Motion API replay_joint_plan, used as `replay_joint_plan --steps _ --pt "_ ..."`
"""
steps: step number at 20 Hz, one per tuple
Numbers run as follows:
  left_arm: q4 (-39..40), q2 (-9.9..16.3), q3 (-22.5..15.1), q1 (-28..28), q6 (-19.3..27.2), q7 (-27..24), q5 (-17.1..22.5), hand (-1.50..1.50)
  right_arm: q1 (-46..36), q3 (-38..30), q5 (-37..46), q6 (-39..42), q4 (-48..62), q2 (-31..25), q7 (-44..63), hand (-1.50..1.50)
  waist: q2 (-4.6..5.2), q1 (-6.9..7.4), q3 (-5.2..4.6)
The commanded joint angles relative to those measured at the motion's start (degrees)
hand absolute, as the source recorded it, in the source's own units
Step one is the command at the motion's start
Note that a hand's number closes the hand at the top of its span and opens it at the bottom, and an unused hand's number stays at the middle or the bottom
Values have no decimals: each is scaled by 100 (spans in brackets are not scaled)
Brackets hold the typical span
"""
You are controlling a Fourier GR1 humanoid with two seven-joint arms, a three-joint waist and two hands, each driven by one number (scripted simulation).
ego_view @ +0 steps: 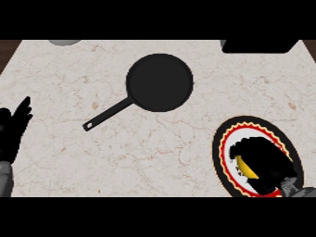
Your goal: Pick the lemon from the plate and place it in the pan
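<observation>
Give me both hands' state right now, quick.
Left hand: open, resting at the left edge.
Right hand: fingers curled round the lemon over the plate.

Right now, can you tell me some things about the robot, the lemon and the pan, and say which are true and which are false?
1. The yellow lemon is on the round red-and-black rimmed plate. True.
2. The black round frying pan has the lemon inside it. False: the pan holds nothing.
3. The right hand is curled over the lemon on the plate. True.
4. The left hand is holding the pan's handle. False: it rests open at the left edge, away from the handle.
5. The pan's handle points toward the plate. False: it points to the lower left, away from the plate.
</observation>
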Motion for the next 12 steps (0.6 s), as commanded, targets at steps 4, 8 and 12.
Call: replay_joint_plan --steps 4,8,12 --pt "-45 23 171 -18 -65 90 -95 0 244 -93 485 -423 -282 60 -252 150 0 -21 2" --pt "-115 -345 9 229 130 -177 -312 0 -96 -282 587 -333 179 289 -495 150 2 -6 2" --pt "-61 -87 204 -59 32 185 -90 0 636 -1119 390 -560 6 1392 1740 150 -15 -209 5"
